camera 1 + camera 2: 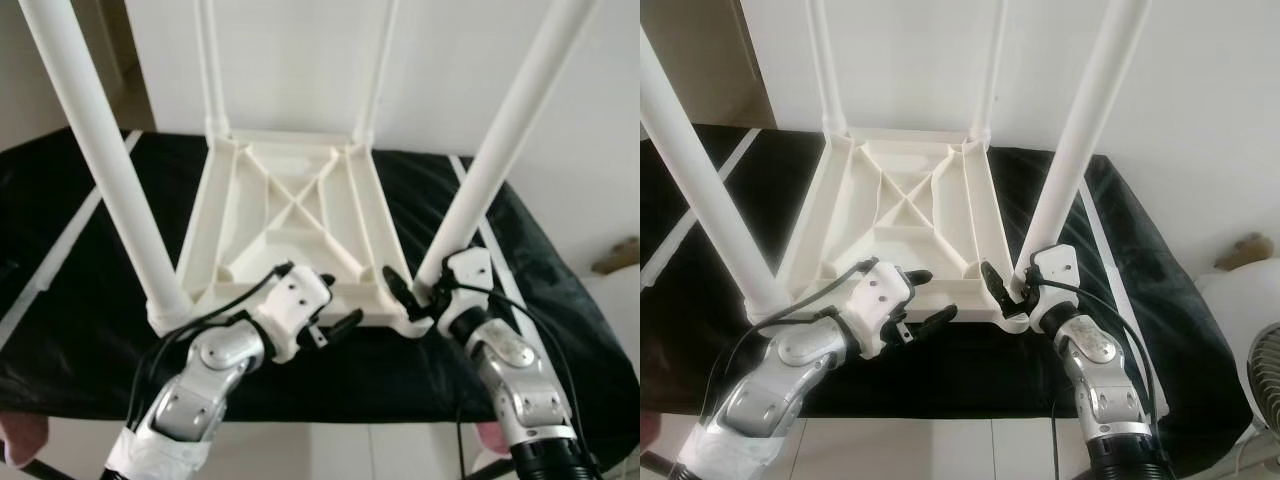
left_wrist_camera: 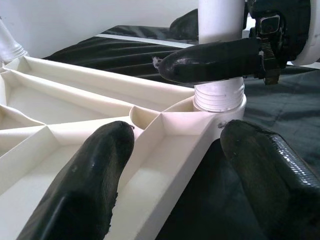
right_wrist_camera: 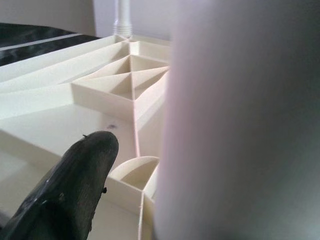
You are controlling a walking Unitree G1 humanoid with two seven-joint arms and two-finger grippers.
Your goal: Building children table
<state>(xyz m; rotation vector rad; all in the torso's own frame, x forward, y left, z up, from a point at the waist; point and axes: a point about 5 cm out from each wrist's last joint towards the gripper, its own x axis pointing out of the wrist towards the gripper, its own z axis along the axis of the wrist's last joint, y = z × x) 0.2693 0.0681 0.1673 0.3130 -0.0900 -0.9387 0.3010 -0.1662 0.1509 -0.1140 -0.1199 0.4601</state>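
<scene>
A white plastic children's table (image 1: 290,210) lies upside down on a black cloth, its ribbed underside up and its legs pointing upward. Two legs are near me, the front left leg (image 1: 100,160) and the front right leg (image 1: 510,130). My left gripper (image 2: 175,160) is open at the table's front edge, one finger (image 2: 85,185) over the ribbed underside and the other finger (image 2: 270,170) outside the rim. My right gripper (image 1: 425,285) is shut on the front right leg just above its threaded socket (image 2: 220,97), one finger on each side of it.
The black cloth (image 1: 80,300) with white stripes covers the whole work surface and ends just before my arms. A white wall stands close behind the two rear legs (image 1: 212,60). A fan (image 1: 1265,400) sits low at the right.
</scene>
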